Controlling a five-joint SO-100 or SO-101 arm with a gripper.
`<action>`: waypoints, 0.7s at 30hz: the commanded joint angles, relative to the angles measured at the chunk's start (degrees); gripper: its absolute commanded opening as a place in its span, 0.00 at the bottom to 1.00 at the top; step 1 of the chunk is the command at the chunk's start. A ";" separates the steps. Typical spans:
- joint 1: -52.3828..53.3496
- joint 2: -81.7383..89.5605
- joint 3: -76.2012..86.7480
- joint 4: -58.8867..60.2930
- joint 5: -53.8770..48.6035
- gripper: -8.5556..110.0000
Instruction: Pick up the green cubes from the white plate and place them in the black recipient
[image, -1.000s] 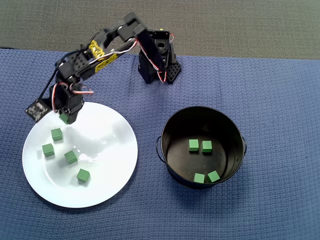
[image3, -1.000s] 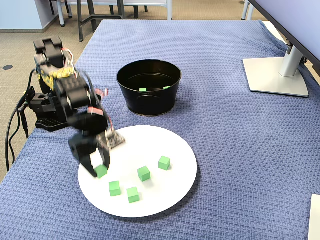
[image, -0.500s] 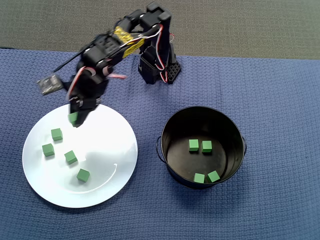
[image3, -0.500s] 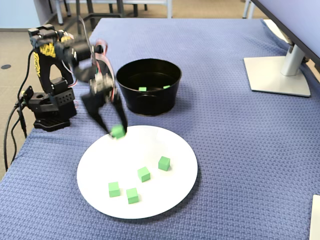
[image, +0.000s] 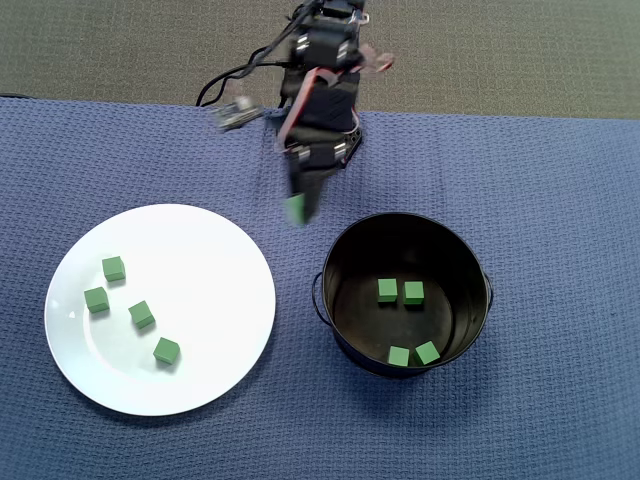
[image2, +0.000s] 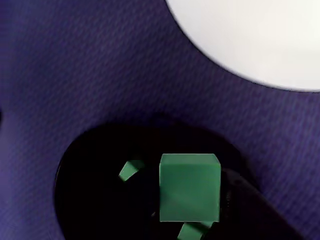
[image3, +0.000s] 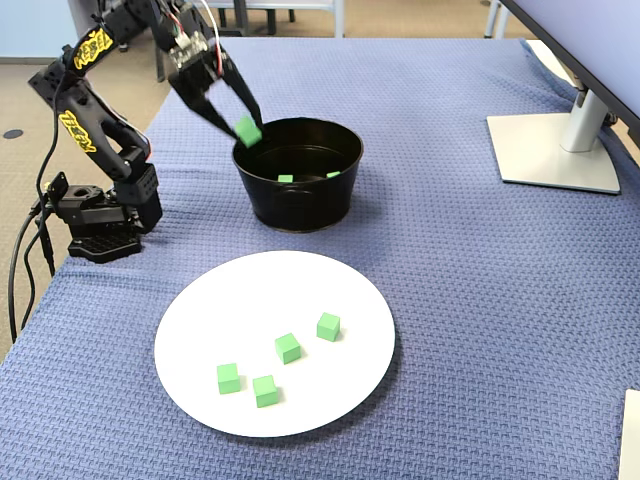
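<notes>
On the left, 4 green cubes (image: 141, 314) remain on the white plate (image: 220, 270). In 1 second the fingers (image3: 236, 128), closed on a 5th cube (image3: 247, 130), have swung to the black recipient (image: 345, 345) rim, where 4 cubes lie; release looks near.

- Arm (image3: 85, 60) raised high off its base (image3: 100, 215), upper links folded, forearm reaching toward the right of the fixed view.
- Wrist angled downward, gripper (image3: 246, 131) held in the air, well above the cloth.
- Jaws closed on one green cube (image3: 247, 130), clamped at the fingertips.
- In the overhead view, gripper (image: 296, 210) pointing toward the bottom of the picture, blurred.
- In the wrist view, held cube (image2: 190, 187) filling the lower middle.
</notes>
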 joint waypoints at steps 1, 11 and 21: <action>-8.53 4.75 4.04 -1.32 7.82 0.14; -10.37 3.16 8.53 -10.28 11.51 0.26; 10.72 -3.43 -1.23 -12.22 -14.15 0.22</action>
